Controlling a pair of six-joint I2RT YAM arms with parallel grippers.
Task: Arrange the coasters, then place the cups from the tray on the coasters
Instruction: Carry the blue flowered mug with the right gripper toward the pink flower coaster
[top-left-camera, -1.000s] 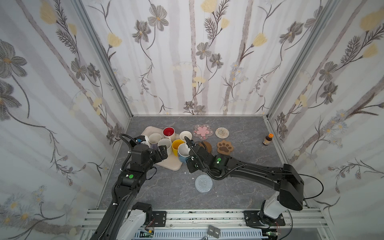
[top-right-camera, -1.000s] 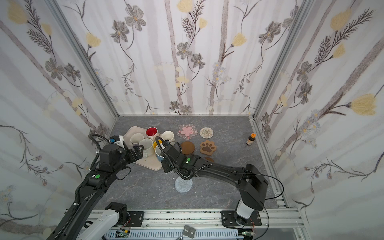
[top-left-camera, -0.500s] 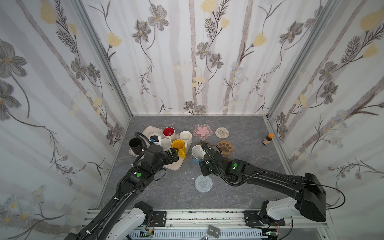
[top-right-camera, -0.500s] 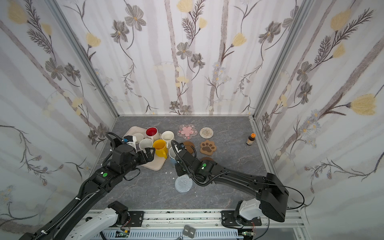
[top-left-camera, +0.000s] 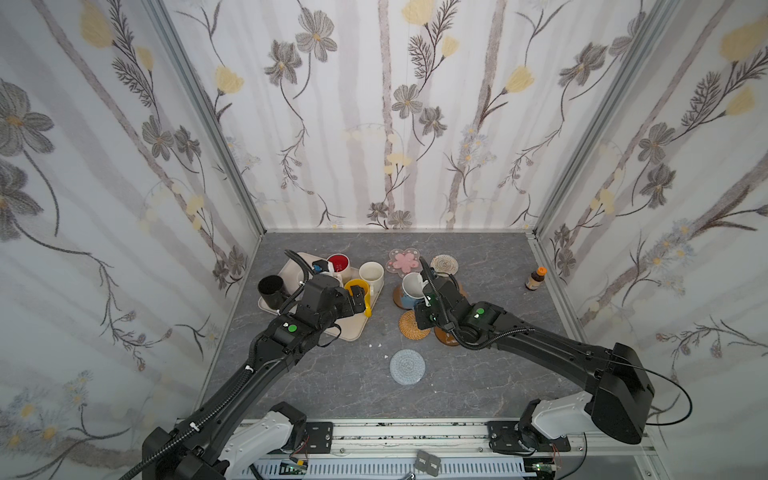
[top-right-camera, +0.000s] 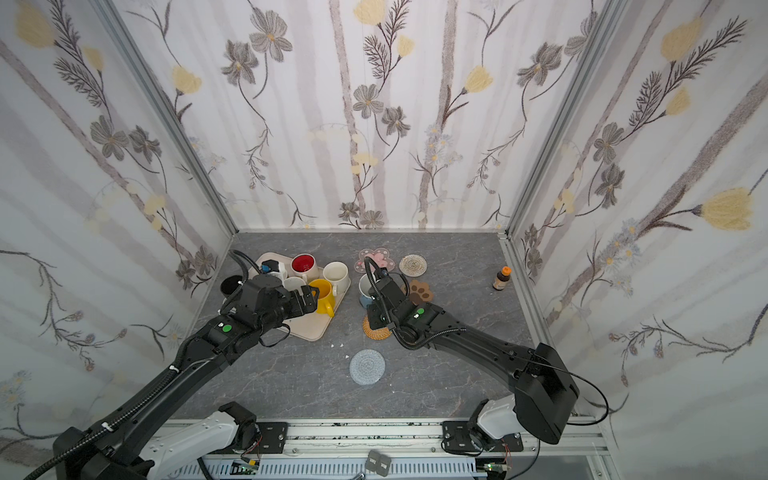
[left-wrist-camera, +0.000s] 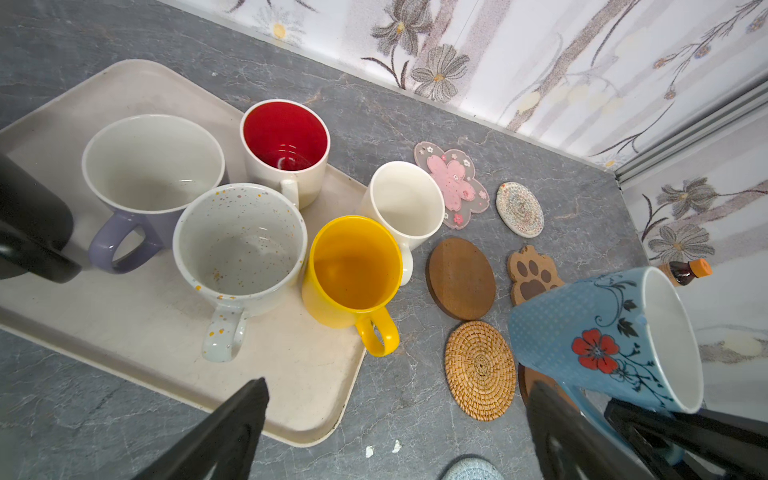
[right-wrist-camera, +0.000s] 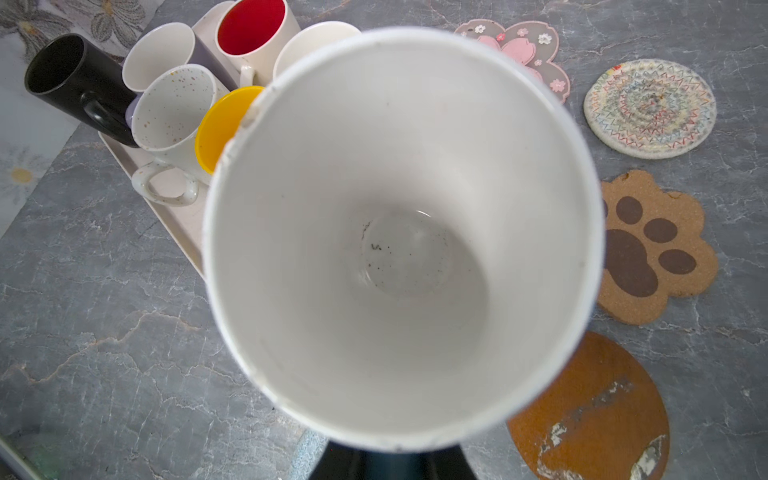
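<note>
My right gripper (top-left-camera: 424, 305) is shut on the handle of the light blue cup (top-left-camera: 411, 288) (left-wrist-camera: 602, 345) (right-wrist-camera: 395, 232). That cup hangs tilted over the coasters: wooden disc (left-wrist-camera: 460, 278), tan rattan (top-left-camera: 411, 326), paw (top-right-camera: 420, 291), pink blossom (top-left-camera: 404, 262), white woven (top-left-camera: 444, 264), a worn wooden disc (right-wrist-camera: 594, 415) and grey woven (top-left-camera: 407, 366). My left gripper (left-wrist-camera: 399, 388) (top-left-camera: 357, 303) is open and empty above the tray's (top-left-camera: 349, 328) front edge, near the yellow cup (left-wrist-camera: 353, 270). The tray also holds black (top-left-camera: 272, 291), lavender (left-wrist-camera: 149, 178), speckled white (left-wrist-camera: 239, 249), red-inside (left-wrist-camera: 286, 145) and plain white (left-wrist-camera: 405, 203) cups.
A small brown bottle (top-left-camera: 534, 278) with an orange cap stands near the right wall. Small white crumbs (top-left-camera: 376, 345) lie on the grey table between the tray and the grey woven coaster. Patterned walls close in the left, back and right.
My right gripper carried the light blue cup from the tray rightward over the coasters. My left arm, still open, swung from the tray's left side toward its front right, uncovering the black cup.
</note>
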